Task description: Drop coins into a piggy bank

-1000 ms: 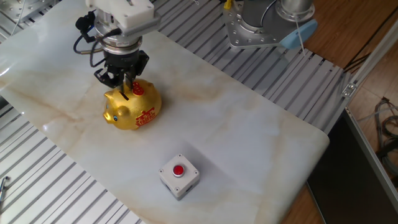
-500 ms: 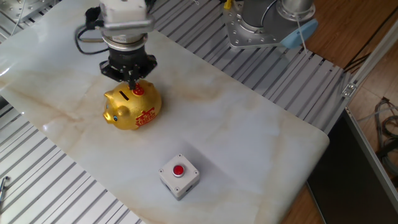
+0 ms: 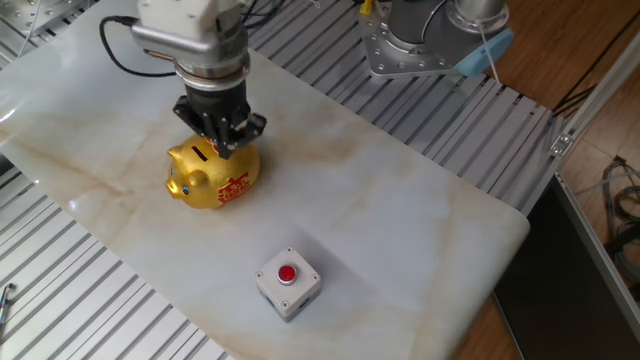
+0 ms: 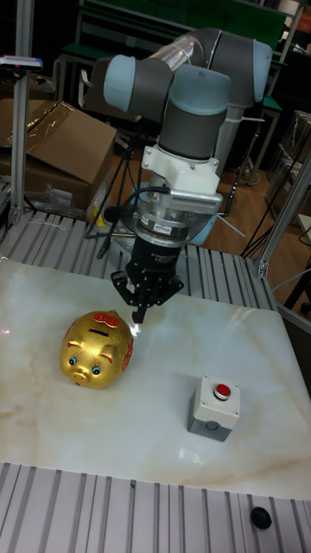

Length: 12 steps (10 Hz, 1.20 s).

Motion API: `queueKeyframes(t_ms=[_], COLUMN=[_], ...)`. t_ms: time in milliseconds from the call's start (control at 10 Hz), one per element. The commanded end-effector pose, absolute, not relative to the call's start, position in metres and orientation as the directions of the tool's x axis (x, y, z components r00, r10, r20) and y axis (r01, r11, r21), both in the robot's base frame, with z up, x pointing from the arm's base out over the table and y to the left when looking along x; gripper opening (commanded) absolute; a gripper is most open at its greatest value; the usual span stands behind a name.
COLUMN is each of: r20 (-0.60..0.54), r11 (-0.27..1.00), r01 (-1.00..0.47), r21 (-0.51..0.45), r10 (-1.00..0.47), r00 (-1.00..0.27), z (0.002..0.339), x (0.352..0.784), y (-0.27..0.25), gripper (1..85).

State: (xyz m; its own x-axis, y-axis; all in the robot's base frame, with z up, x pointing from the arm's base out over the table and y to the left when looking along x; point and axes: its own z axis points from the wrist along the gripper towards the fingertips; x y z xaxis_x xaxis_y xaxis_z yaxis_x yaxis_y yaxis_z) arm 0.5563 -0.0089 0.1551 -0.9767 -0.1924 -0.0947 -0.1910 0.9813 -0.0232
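Note:
The gold piggy bank stands on the marble table, and the dark slot in its back is uncovered. My gripper points down just beside the pig's back on its tail side, a little off the slot. Its fingers are drawn together to a narrow tip. No coin shows at that tip in the tall fixed view. In the fixed view no coin shows at the fingers either.
A white box with a red button sits nearer the table's front edge. The arm's base is mounted behind the marble slab. Ribbed metal rails surround the slab.
The gripper has turned about its vertical axis and shifted from over the pig's back toward its tail side. The pig and the button box have not moved.

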Motion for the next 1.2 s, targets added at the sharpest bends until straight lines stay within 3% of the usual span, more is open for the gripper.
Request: queueKeyframes(t_ms=[0, 600, 1100], r20=[-0.102, -0.107, -0.1], r11=[0.999, 0.972, 0.98], r01=[0.05, 0.229, 0.191], r21=[-0.011, 0.052, 0.063], r10=[0.049, 0.234, 0.196], r00=[-0.994, -0.966, -0.975], z=[0.163, 0.171, 0.167], x=[0.561, 0.554, 0.552], y=[-0.014, -0.035, -0.037], gripper=[1.0, 1.0, 1.0])
